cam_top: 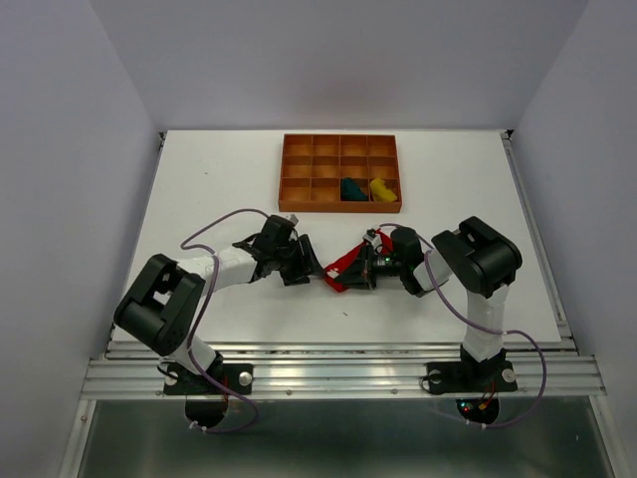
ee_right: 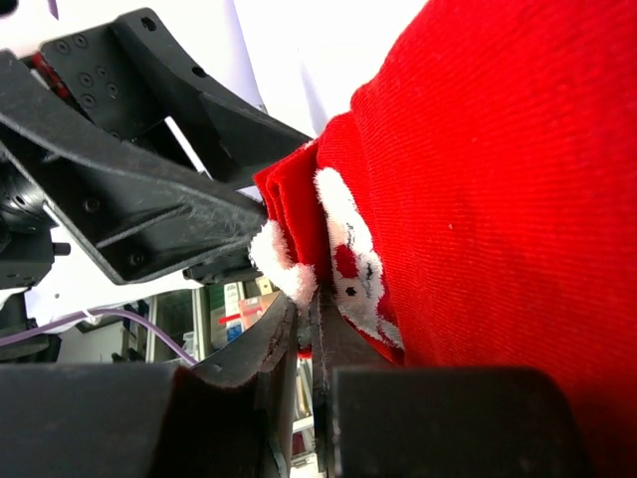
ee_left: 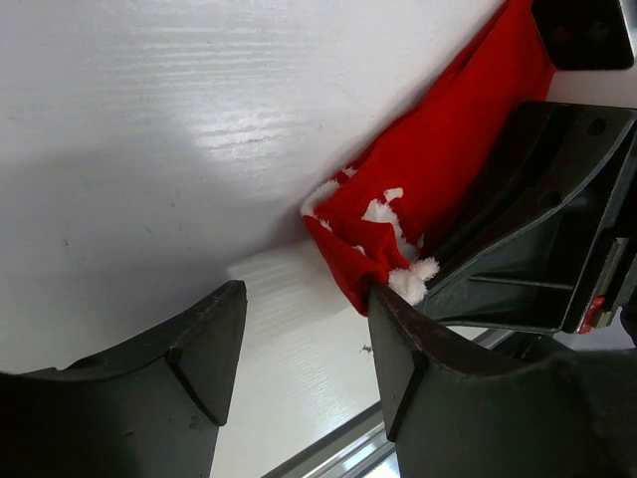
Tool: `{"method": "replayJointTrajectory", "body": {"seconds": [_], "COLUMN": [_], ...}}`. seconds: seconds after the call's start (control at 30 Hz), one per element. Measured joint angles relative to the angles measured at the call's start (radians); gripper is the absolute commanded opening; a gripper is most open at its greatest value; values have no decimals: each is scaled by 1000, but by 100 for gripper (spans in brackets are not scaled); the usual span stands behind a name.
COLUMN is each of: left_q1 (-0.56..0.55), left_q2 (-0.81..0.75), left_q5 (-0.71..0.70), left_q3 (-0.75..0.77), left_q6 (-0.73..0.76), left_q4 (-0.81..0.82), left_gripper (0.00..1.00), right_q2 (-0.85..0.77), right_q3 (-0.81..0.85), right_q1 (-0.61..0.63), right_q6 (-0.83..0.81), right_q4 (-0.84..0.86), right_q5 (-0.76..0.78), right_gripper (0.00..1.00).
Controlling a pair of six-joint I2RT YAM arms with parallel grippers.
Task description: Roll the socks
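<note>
The left end effector [ee_left: 304,299] stands partly open, its jaws apart with only bare table [ee_left: 149,119] showing between them; it holds nothing. The red sock [ee_left: 438,189] lies just ahead of it and off to one side. In the left wrist view the sock's near end, with its white fluffy trim, touches the tip of the right-hand finger and is not inside the gap. From there the sock's long axis runs slantwise away from this end effector, straight toward the other arm.

That offset is likely what the coming move turns on. To take the free end for rolling, the left end effector would probably have to shift sideways toward the sock, or advance along its length, so that the fabric comes between the jaws rather than beside one of them. Both arms are right at the sock, but only the left one is free.

The right end effector [ee_right: 309,309] is pinched closed on the sock's folded edge, and the rest of the sock bulks up beside and beyond its fingers. Well beyond both end effectors, at the far side of the table, the tray [cam_top: 338,207] holds the teal sock [cam_top: 351,188] and the yellow sock [cam_top: 382,187], in neighbouring compartments.
</note>
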Motion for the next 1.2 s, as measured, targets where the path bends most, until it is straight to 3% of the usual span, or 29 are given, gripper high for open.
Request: {"method": "replayJointTrajectory", "body": {"seconds": [0.3, 0.43, 0.53, 0.63, 0.77, 0.87, 1.07, 1.1, 1.2], "left_q1": [-22, -26, -29, -35, -46, -52, -61, -61, -63], "left_q2": [28, 70, 98, 113, 124, 132, 146, 146, 146], "left_q5": [-5, -4, -5, -8, -12, -18, -49, -53, -78], "left_q3": [63, 88, 92, 93, 114, 137, 198, 204, 229], "left_q6": [-3, 0, 2, 5, 7, 11, -4, -5, -16], "left_q4": [18, 31, 30, 26, 14, -2, -129, -148, -254], "left_gripper": [55, 45, 44, 35, 0, 0, 0, 0, 0], "right_q2": [6, 6, 6, 6, 5, -13, -129, -155, -230], "right_q3": [0, 0, 0, 0, 5, 33, 95, 108, 136], "right_q1": [-2, -2, -2, -3, -5, -7, -9, -5, 18], "right_q6": [-20, -37, -42, -50, -88, -171, -376, -422, -544], "right_q4": [2, -5, -8, -10, -41, -153, -465, -514, -627], "right_q5": [0, 0, 0, 0, 0, 14, 93, 117, 171], "right_gripper": [1, 1, 1, 1, 1, 7, 37, 37, 51]}}
